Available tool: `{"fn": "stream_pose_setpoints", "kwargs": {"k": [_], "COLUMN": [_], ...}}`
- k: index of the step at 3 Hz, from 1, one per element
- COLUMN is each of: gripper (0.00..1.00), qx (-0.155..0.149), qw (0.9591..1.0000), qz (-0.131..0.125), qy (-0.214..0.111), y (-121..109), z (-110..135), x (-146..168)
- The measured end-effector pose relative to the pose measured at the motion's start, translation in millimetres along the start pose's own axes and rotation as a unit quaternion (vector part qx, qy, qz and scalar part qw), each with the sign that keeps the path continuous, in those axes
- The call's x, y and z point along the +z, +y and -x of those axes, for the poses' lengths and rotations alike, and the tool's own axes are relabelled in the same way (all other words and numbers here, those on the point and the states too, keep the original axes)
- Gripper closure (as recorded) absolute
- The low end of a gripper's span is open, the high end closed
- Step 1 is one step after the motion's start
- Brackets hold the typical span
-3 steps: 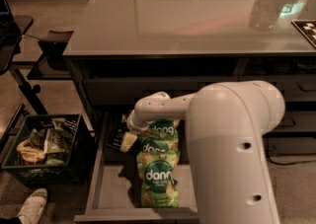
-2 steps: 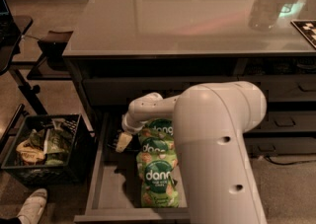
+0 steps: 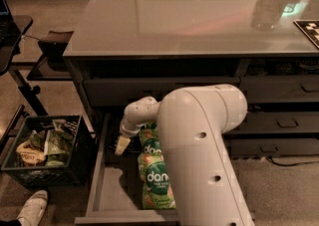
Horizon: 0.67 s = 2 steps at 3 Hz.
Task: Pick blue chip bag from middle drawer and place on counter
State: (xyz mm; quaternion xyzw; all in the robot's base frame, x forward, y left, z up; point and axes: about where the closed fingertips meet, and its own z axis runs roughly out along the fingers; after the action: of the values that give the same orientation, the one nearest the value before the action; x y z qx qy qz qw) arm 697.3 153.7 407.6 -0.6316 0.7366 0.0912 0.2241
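Jaws, grip unclear, in middle drawer, beside green "dang" bags

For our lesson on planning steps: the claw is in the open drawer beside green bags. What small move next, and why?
Probably ease the claw back a little: it hangs in the drawer beside the green bags, a dark bag, likely the blue one, shows only partly under it, and the arm hides much there.

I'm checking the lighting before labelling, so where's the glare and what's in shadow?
Camera view: glare and a pinkish reflection on the counter; the middle drawer is dim, shadowed under the arm; the gripper hangs over its left half, pale against the dark.
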Motion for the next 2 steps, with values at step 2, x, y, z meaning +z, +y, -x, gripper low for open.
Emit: {"fn": "stream_pose_setpoints", "kwargs": {"k": [2], "gripper": [0.0], "qx": [-0.003], "qw": [0.9999], "qz": [-0.013], "qy": [0.008], "y": [-12.5], "z": [-10.5], "x": [18.9]}}
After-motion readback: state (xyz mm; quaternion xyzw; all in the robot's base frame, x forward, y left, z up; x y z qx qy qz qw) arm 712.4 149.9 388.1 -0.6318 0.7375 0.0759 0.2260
